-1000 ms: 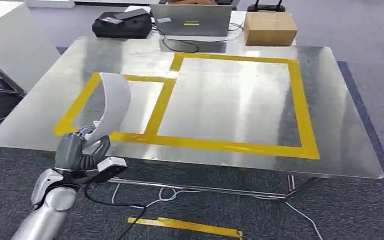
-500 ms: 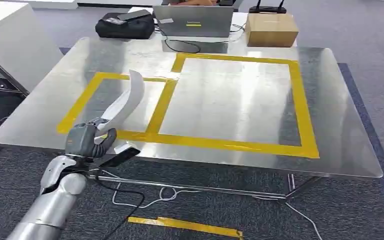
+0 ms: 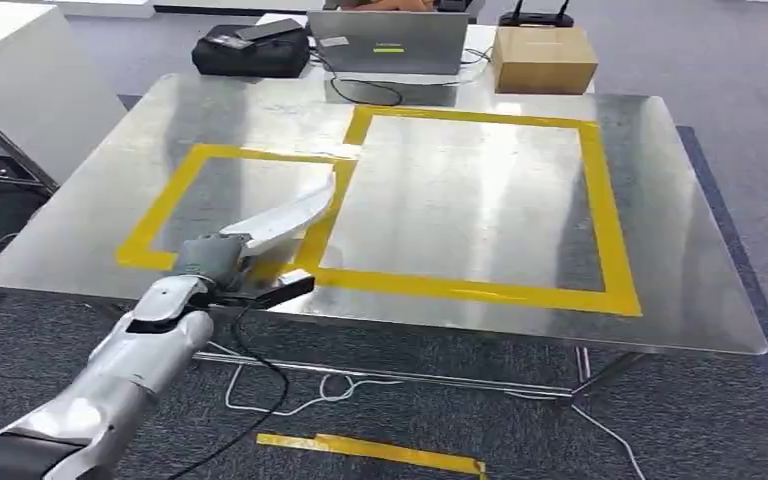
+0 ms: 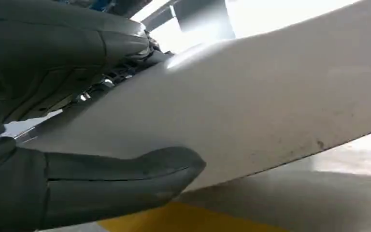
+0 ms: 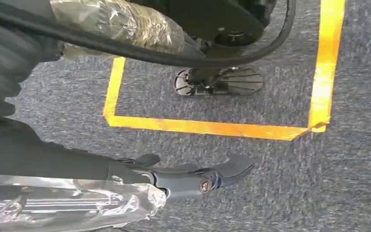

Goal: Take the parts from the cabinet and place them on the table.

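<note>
- Over the desk, near edge: left hand grips the white curved part, fingers wrapped around its lower end.
- Part hangs low above the smaller yellow-taped square; release not yet done.
- Against the earlier frame: part has tilted from upright to nearly flat.
- Right hand: empty beside the floor, fingers loosely extended.

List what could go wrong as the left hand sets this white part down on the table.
1. The left hand grips the curved white part only at one end, near the table's front edge; released there, it might tip or slide off.
2. The part hangs over the yellow tape dividing the two marked boxes, so it may land straddling the line rather than inside one.
3. A black cable loops under the forearm and could snag.
</note>
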